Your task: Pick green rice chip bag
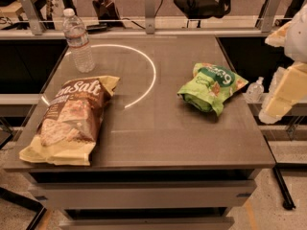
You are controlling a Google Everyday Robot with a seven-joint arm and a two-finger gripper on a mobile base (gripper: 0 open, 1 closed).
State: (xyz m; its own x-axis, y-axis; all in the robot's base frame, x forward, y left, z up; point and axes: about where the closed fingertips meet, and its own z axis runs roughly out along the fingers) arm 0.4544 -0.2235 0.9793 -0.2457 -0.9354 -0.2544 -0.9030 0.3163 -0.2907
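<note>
The green rice chip bag lies on the right half of the dark table. It is light green and crinkly, with a dark green logo patch on top. My gripper is the cream-white part at the right edge of the camera view. It hangs just off the table's right side, to the right of the bag and apart from it. Nothing shows in it.
A large brown-and-yellow "Salt" chip bag lies at the front left. A clear water bottle stands at the back left. A small bottle sits beyond the table's right edge. A metal rail runs behind the table.
</note>
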